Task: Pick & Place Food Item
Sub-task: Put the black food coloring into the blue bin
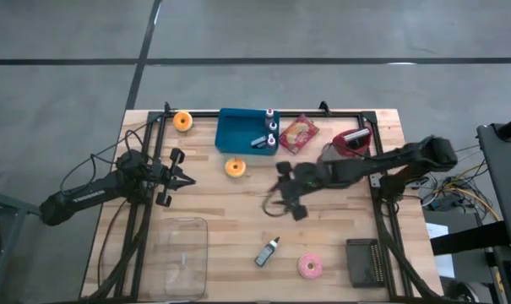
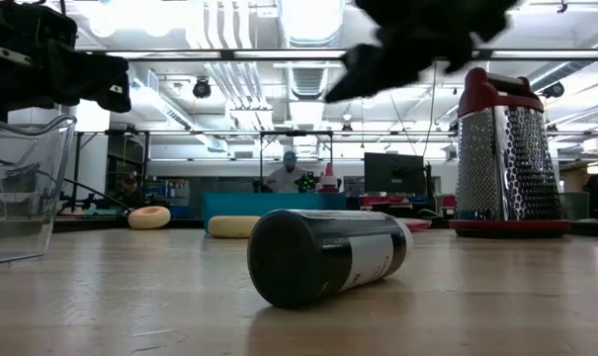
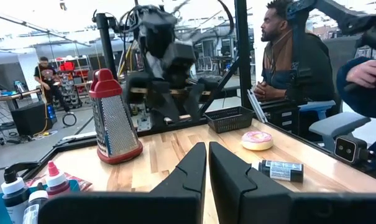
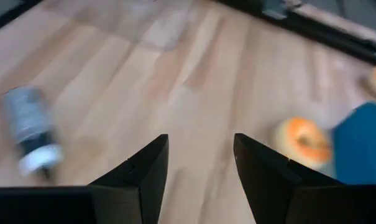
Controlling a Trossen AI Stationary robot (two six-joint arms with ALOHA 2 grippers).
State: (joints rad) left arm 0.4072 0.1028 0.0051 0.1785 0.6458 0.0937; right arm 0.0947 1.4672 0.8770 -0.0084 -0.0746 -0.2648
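Light butcher-block wooden table (image 1: 238, 211) with a black tube frame, seen from above, carrying all objects. Right dark arm reaches from the right edge toward the table's middle; the right gripper (image 1: 282, 201) hangs above bare wood with its two fingers (image 4: 141, 171) spread apart and nothing between them. Left dark arm lies over the left side; the left gripper (image 1: 184, 180) points right, its fingers (image 3: 188, 177) pressed together on nothing. Clear plastic rectangular container (image 1: 177, 253) at the near left. Blue rectangular bin (image 1: 238, 131) at the far centre, holding small squeeze bottles (image 1: 270, 125). Black mesh basket (image 1: 366, 262) at the near right. Red-topped steel box grater (image 1: 353, 142) at the far right, standing beside a red printed packet (image 1: 298, 133). Food items, all ring-shaped doughnuts: an orange-glazed doughnut (image 1: 235, 167) just near of the blue bin and to the left of the right gripper, the closest food to it; a second orange doughnut (image 1: 182, 121) at the far left edge; a pink-iced doughnut (image 1: 310, 267) at the near right. Small dark bottle with a white label (image 1: 268, 251) lies on its side at the near centre.
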